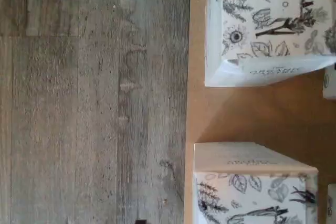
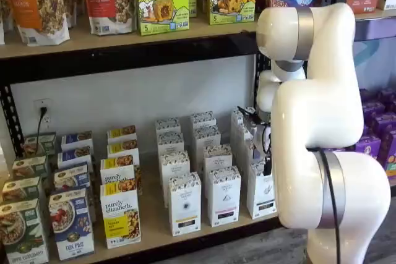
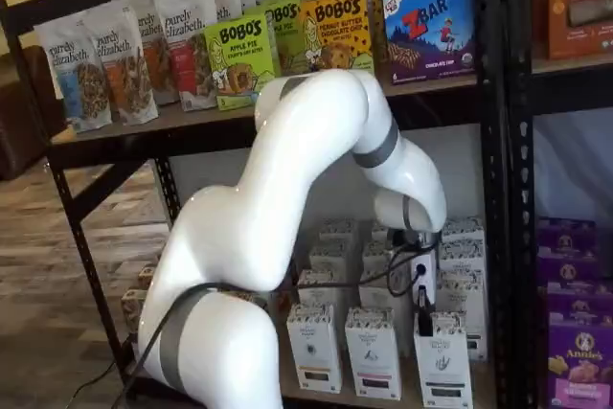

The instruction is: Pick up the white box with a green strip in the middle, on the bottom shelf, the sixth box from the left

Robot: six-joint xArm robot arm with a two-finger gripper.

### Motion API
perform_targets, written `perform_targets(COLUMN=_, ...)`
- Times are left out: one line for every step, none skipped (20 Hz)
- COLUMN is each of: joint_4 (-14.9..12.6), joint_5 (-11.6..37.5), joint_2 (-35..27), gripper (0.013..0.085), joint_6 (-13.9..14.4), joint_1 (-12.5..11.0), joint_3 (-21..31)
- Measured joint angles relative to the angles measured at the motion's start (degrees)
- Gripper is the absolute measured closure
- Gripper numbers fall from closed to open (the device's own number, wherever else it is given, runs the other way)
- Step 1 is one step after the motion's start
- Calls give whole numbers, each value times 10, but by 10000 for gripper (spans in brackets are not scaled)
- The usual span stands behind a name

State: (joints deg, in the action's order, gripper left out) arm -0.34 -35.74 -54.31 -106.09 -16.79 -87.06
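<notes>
Hovering over front row of bottom shelf [image 2: 154,230], fingers [image 3: 424,318] seen side-on, grip state unclear; white box [image 3: 442,363] below, not yet grasped; pickup remains.

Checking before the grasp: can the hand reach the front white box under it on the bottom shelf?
Probably yes: the hand hangs above that white box with nothing between them; its finger gap is unclear.

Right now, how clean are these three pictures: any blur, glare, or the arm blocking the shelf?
Wrist view: sharp on the botanical-print boxes, evenly lit, with soft shadows on the bottom shelf. In a shelf view the white arm fills the right side and hides boxes; slightly soft, no strong glare. In a shelf view the arm covers the centre, with bright light at the top-left corner.
</notes>
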Motion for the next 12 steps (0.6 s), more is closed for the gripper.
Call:
perform_targets(joint_4=-1, joint_5=2, joint_2=-2, gripper=130, joint_6=1, joint_1=0, joint_3=-1)
perform_targets(joint_4=-2, joint_5=5, joint_2=-4, gripper=130, joint_6=2, joint_1=0, joint_3=-1)
perform_targets(joint_4=-4, joint_5=8, joint_2=-6, gripper=130, joint_6=4, joint_1=0, joint_3=-1)
perform_targets(joint_4=-5, joint_5=9, joint_2=-8, gripper=130, joint_6=5, joint_1=1, joint_3=-1)
perform_targets(joint_4=-7, joint_5=10, joint_2=-11, gripper=130, joint_6=6, joint_1=1, joint_3=-2)
perform_targets(joint_4=-9, joint_5=11, joint_2=-13, gripper=130, joint_6=8, joint_1=1, joint_3=-4)
perform_targets(joint_4=-11, joint_5=12, joint_2=-16, gripper=130, joint_6=10, joint_1=1, joint_3=-5)
perform_targets(joint_4=-12, joint_5=13, joint_2=-18, gripper=130, joint_6=11, joint_1=0, joint_3=-6)
perform_targets(joint_4=-13, joint_5=15, joint_2=-21, gripper=130, joint_6=11, joint_1=0, joint_3=-7)
perform_targets(joint_4=-14, joint_5=18, joint_2=-23, gripper=130, joint_6=11, joint_1=0, joint_3=-8)
perform_targets(joint_4=-15, joint_5=19, joint_2=-25, gripper=130, joint_6=12, joint_1=-1, joint_3=-9)
perform_targets(joint_4=-15, joint_5=18, joint_2=-27, gripper=130, joint_6=12, joint_1=-1, joint_3=-11)
